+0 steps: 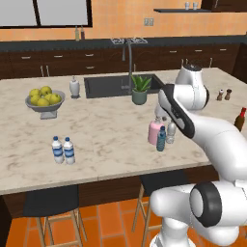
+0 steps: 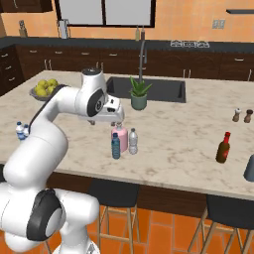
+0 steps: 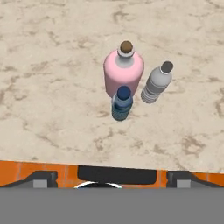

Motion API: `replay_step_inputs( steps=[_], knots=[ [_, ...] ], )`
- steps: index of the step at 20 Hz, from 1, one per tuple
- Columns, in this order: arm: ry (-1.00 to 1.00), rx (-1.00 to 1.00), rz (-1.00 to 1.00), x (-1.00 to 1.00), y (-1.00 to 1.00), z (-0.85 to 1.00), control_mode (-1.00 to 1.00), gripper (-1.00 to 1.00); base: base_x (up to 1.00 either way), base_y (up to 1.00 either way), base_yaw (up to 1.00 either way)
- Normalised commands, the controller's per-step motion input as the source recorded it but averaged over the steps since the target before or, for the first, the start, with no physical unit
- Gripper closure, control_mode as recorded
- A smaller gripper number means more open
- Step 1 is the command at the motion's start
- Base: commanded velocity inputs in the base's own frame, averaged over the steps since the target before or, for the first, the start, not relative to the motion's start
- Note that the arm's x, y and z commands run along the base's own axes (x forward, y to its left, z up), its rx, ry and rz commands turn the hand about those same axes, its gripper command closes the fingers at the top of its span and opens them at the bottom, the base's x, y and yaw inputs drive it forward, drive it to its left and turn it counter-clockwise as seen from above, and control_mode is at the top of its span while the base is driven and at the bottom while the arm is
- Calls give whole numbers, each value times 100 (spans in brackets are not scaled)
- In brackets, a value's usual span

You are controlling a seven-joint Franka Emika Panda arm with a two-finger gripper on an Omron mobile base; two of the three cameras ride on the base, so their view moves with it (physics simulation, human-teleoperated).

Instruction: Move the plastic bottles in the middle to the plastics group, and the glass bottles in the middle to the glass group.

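Mid-counter, near front edge | 3 btls clustered: pink glass bottle [image 3: 124,72], blue-teal bottle [image 3: 122,103] just in front, clear grey bottle [image 3: 156,82] beside | plastics likely light, tippy, grip mid-body; glass prob heavier, slick, fragile | gripper [image 3: 112,186] above, jaws wide, empty

Partly covered by the white arm in the left base view: the pink bottle [image 1: 155,132] and the clear greyish bottle [image 1: 171,132]. Overlapped at its base by the dark blue-teal bottle [image 3: 122,104] in the hand view: that same pink bottle. Cut by the right edge: the dark red-necked bottle [image 1: 240,119]. Half hidden behind the arm in the right base view: two blue-labelled water bottles [image 2: 21,131]. Too small to read: shakers [image 2: 242,115].
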Motion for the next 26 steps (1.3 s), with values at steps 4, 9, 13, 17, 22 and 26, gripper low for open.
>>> replay_step_inputs(
  steps=[4,9,13,17,22,26],
  knots=[
    [-8,-10,6,0,-1,-58,-100,-100,0,0,0],
    [-11,-5,3,8,0,-54,-100,-100,0,0,0],
    [-5,0,1,22,0,-29,-100,-100,0,0,0],
    [0,0,2,36,-2,-25,-100,-100,0,0,0],
    [0,0,2,42,-6,-12,-100,-100,0,0,0],
    [0,0,1,37,-14,-3,-100,-100,0,0,0]
  ],
)
